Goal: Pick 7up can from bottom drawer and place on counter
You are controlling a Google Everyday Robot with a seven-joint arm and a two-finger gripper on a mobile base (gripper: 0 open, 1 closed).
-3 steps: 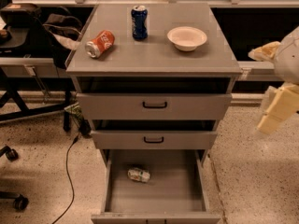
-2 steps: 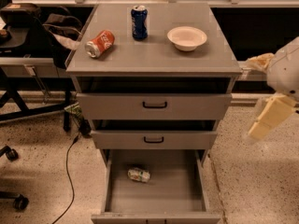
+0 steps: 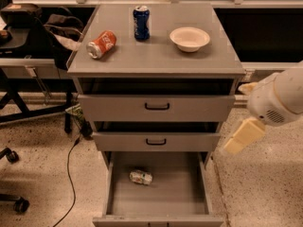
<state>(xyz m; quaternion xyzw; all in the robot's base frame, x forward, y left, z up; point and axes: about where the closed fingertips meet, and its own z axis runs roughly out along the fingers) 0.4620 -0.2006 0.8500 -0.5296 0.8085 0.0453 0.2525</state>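
Where the 7up can [image 3: 141,177] lies: on its side in the open bottom drawer [image 3: 175,197], left of middle.
Gripper [image 3: 244,137]: right of the middle drawer [image 3: 156,141], well apart from the can; fully open.
Table [image 3: 156,56]: orange can [image 3: 101,44] lying, blue can [image 3: 141,22] upright, white bowl [image 3: 189,38].

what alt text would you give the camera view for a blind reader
A 7up can lies on its side in the open bottom drawer, while the robot's claw hangs right of the cabinet at middle-drawer height, apart from the can. The counter holds a tipped orange can, an upright dark blue can and a white bowl.
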